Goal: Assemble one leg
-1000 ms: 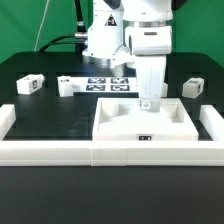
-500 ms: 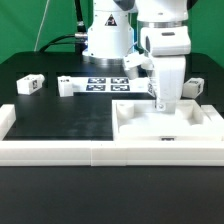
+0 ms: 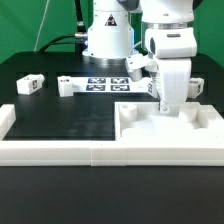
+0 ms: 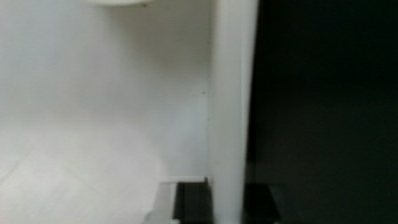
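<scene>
Exterior view shows the gripper (image 3: 164, 106) lowered onto the big white slab (image 3: 140, 130), which lies on the black table (image 3: 60, 115) against the white rail (image 3: 60, 150) at the front. In the wrist view the dark fingers (image 4: 191, 203) sit on either side of the slab's thin white rim with no gap showing, so they appear pressed together on that rim, though the picture is blurred. No leg is held. The nearest leg (image 3: 195, 88) lies on the table just behind the slab at the exterior view's right. A second leg (image 3: 66, 87) and a third leg (image 3: 30, 85) lie well apart from it at the exterior view's left, beside the marker board (image 3: 105, 84). Each leg looks like a small, stiff, light block, probably smooth hard plastic that could slip or twist under a shallow pinch. The best hold is likely across its two flat parallel sides near the middle, leaving the joining end free.
</scene>
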{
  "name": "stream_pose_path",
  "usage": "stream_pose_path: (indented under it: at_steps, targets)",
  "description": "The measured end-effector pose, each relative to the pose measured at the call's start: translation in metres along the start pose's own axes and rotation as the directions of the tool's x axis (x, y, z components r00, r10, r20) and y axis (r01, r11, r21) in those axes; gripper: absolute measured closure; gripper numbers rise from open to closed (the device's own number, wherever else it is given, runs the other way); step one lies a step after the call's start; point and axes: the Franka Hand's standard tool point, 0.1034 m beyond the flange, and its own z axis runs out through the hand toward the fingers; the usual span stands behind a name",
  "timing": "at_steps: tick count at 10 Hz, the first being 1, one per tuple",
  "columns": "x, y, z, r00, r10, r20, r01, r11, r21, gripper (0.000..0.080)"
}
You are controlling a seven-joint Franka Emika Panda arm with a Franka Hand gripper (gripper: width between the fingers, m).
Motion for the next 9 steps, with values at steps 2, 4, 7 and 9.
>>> stream_pose_path:
  at_steps: [2, 4, 7, 9]
  targets:
    - [0.0000, 0.0000, -0.0001, 1.000, 0.005, 0.001, -0.005, 1.000, 0.001, 0.0741]
    - [-0.0005, -0.0001, 0.0002, 1.000, 0.006, 0.001, -0.006, 1.000, 0.002, 0.0629]
    - [-0.0008, -0.0002, 0.0003, 1.000, 0.006, 0.001, -0.006, 1.000, 0.002, 0.0311]
    - [-0.0009, -0.0002, 0.0003, 1.000, 0.006, 0.001, -0.006, 1.000, 0.002, 0.0204]
